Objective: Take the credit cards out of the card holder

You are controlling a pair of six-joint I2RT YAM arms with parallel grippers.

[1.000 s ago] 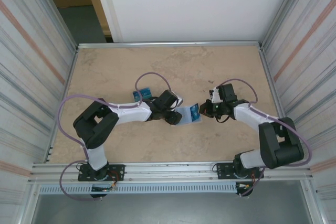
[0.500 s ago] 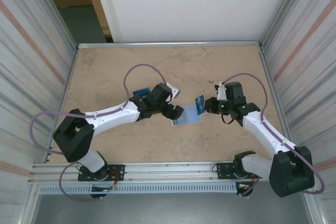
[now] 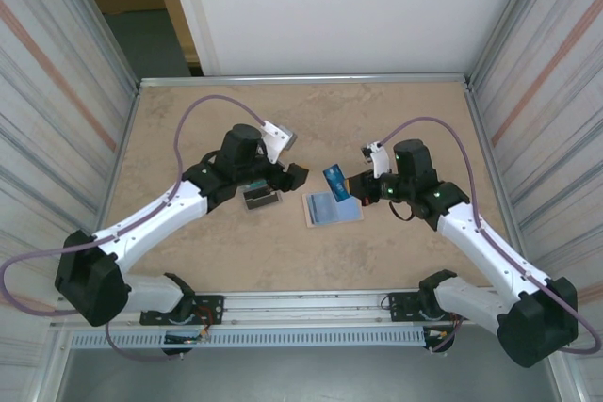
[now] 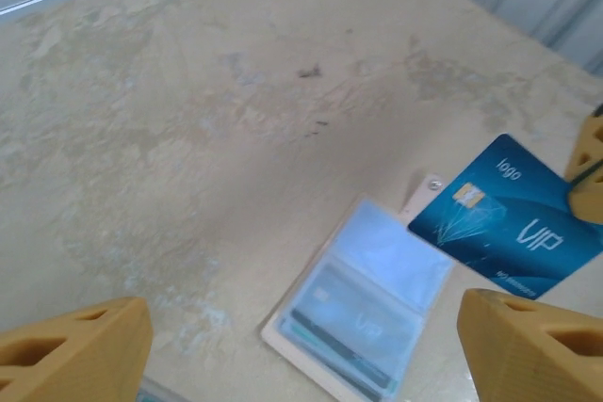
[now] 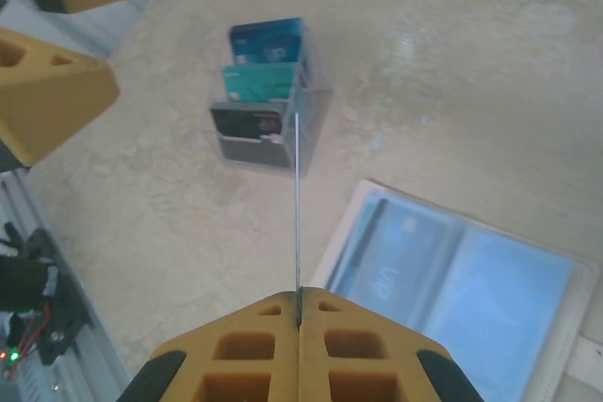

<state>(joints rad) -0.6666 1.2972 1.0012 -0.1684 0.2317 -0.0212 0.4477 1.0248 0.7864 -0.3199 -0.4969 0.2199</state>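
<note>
**Top view with both wrist views.** We see the card holder (image 3: 332, 208) lying open and flat on the tabletop (image 3: 396, 120) between the two arms. Its clear pockets face up, a pose that leaves each slot reachable from above.

The right arm (image 3: 471, 233) has its jaws closed on one end of a blue card (image 3: 334, 183). The card is held tilted in the air just beside the holder, clear of the pockets. In the right wrist view it appears edge-on, a thin line rising from the pinched jaws. We judge that gripping it by the end keeps most of the card free for the left arm to take.

In the left wrist view another card (image 4: 353, 322) sits in one pocket of the holder, so we take the task as unfinished.

To the left of the holder stands a small clear rack (image 3: 259, 198) with three cards upright in it — presumably where extracted cards go. The left arm (image 3: 170, 209) holds its jaws wide open and empty near the rack, apart from the holder.
</note>
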